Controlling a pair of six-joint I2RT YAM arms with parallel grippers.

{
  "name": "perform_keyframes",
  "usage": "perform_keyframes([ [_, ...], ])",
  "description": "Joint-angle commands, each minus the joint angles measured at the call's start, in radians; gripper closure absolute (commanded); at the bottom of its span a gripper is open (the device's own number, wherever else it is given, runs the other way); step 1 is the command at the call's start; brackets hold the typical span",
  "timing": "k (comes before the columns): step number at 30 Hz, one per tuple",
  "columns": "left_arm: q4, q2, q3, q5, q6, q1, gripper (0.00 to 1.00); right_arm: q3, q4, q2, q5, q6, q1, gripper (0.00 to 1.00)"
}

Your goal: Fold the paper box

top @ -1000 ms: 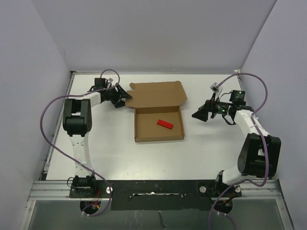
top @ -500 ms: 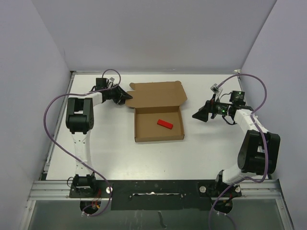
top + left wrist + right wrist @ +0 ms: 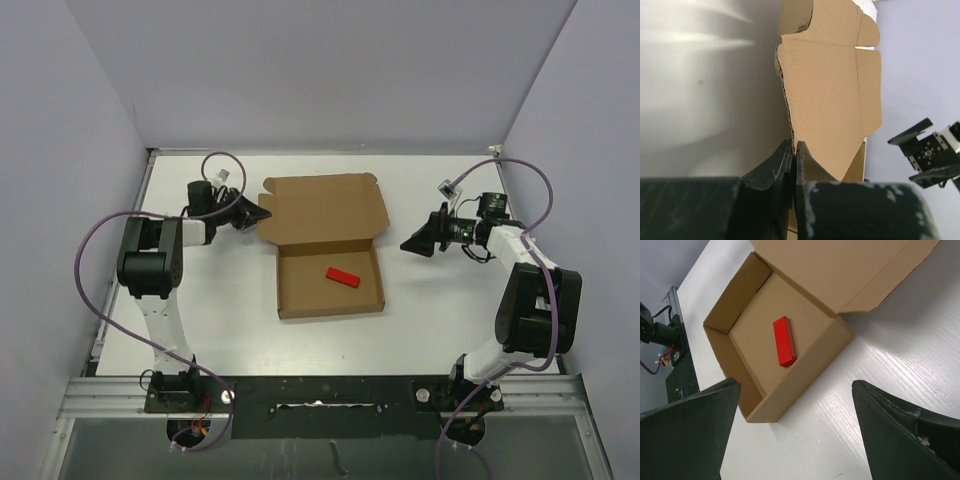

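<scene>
The box [image 3: 305, 275] sits mid-worktop [image 3: 430, 320], its tray toward 6 o'clock. A red block [image 3: 343, 276] lies loose on the tray floor, and bare worktop runs from the tray's near wall to the arm bases. At 3 o'clock the right pincer [image 3: 408, 243] is released, fingers wide, near the tray's right wall but apart from it. The lid [image 3: 322, 208] lies back toward 12 o'clock, almost flat, with its side flaps unfolded. On its 9 o'clock edge the left pincer [image 3: 262, 213] is clenched on the cardboard rim. The wrist view shows only a thin bite there.

The step looks like raising the lid to swing it over the tray. With a hold on one edge only, the lift should arc about the hinge crease rather than pull sideways, or the light tray may slide or twist. The right pincer could steady the tray's right wall or take the lid's opposite edge. A square bite should keep the corrugated edge from slipping out or tearing.

A strip of worktop separates the lid's far edge from the back wall [image 3: 320, 80], and there is open surface at 9 and 3 o'clock.
</scene>
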Motion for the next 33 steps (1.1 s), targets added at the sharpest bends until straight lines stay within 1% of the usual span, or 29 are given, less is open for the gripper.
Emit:
perform_keyframes([
  [1,0.327,-0.214,-0.148,-0.023,0.079,-0.002,1.0,0.06,-0.024,-0.013,-0.064,-0.005,-0.026,0.01],
  [4,0.422,-0.3,-0.254,-0.037,0.134,-0.014,1.0,0.083,-0.077,-0.01,-0.076,-0.038,-0.043,0.01],
  [7,0.439,-0.389,-0.346,-0.077,0.193,-0.029,1.0,0.117,-0.147,0.002,-0.084,-0.086,-0.052,0.01],
  [9,0.45,-0.454,-0.395,-0.11,0.258,-0.045,1.0,0.139,-0.179,0.01,-0.086,-0.102,-0.052,0.01],
  [13,0.424,-0.59,-0.465,-0.181,0.369,-0.088,1.0,0.207,-0.266,0.032,-0.079,-0.151,-0.031,0.01],
  [17,0.395,-0.687,-0.506,-0.211,0.482,-0.137,1.0,0.283,-0.318,0.059,-0.008,-0.186,0.03,0.01],
  [19,0.379,-0.729,-0.524,-0.222,0.53,-0.152,1.0,0.32,-0.318,0.079,0.023,-0.173,0.043,0.01],
  [23,0.387,-0.783,-0.572,-0.238,0.568,-0.162,1.0,0.386,-0.32,0.108,0.064,-0.155,0.073,0.01],
  [27,0.425,-0.805,-0.611,-0.24,0.582,-0.162,1.0,0.417,-0.307,0.122,0.163,-0.149,0.141,0.0],
  [30,0.434,-0.815,-0.623,-0.236,0.585,-0.163,1.0,0.415,-0.265,0.129,0.196,-0.108,0.162,0.02],
  [33,0.439,-0.825,-0.633,-0.238,0.587,-0.163,1.0,0.427,-0.253,0.143,0.198,-0.093,0.166,0.08],
])
